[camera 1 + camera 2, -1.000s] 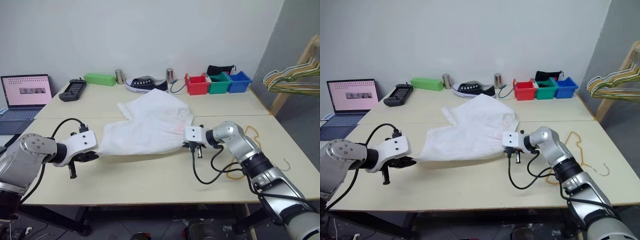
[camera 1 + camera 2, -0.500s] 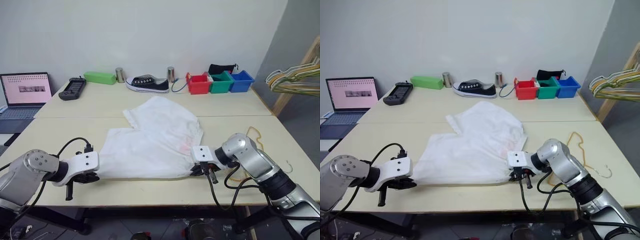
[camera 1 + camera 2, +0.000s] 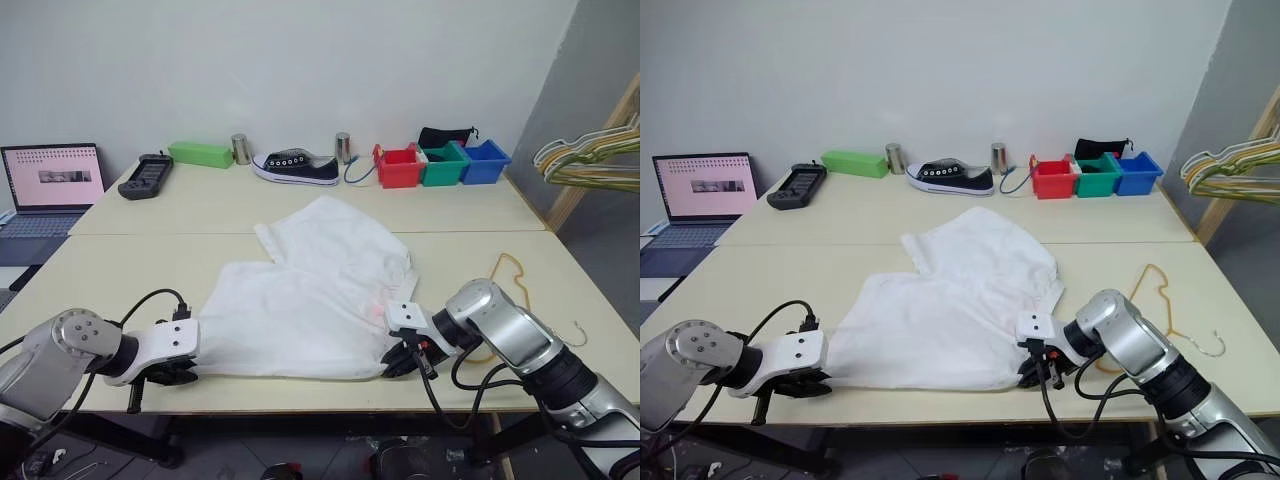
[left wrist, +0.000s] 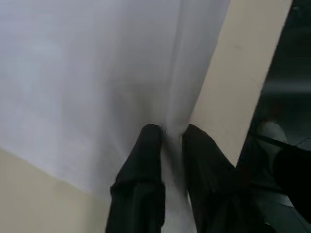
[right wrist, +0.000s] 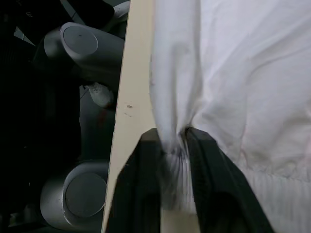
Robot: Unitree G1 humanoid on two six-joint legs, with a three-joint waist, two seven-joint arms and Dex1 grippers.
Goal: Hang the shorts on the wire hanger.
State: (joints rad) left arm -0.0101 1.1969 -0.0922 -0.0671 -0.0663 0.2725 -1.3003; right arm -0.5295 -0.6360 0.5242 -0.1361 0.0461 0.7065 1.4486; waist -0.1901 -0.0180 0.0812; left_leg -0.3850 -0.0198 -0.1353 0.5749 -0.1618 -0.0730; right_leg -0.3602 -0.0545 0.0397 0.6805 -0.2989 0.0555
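Your widest surface is the pale cream table (image 3: 300, 205), two tops pushed together with a seam running across. Spread over its near half you have the large white fabric shorts (image 3: 310, 290), lying mostly flat with one leg reaching toward the far side and the near hem right along the table's front edge; a faint pink mark shows near the right corner.

Your left gripper (image 4: 167, 141) sits at the shorts' near left corner, and the wrist view shows its two black fingers (image 4: 146, 160) pinching a fold of the white cloth between them, so it is grasping the shorts. Your right gripper (image 5: 171, 141) is at the near right corner by the gathered waistband, fingers clenched on a bunched tuck of the same fabric, right at the table's edge.

At the far left you see an open laptop (image 3: 50, 185). On the right, beyond the table, a wooden rack carries a bunch of green, white and yellow hangers (image 3: 585, 160).

Along the back row stand a black-and-white sneaker (image 3: 295, 167), a green box (image 3: 200, 155), a black handheld controller (image 3: 145, 177), and red, green and blue bins (image 3: 440, 165).

The thin pale-yellow wire hanger (image 3: 1160, 300) lies flat on the table just right of the shorts, beside your right arm, its small hook (image 3: 1212, 345) near the right edge.
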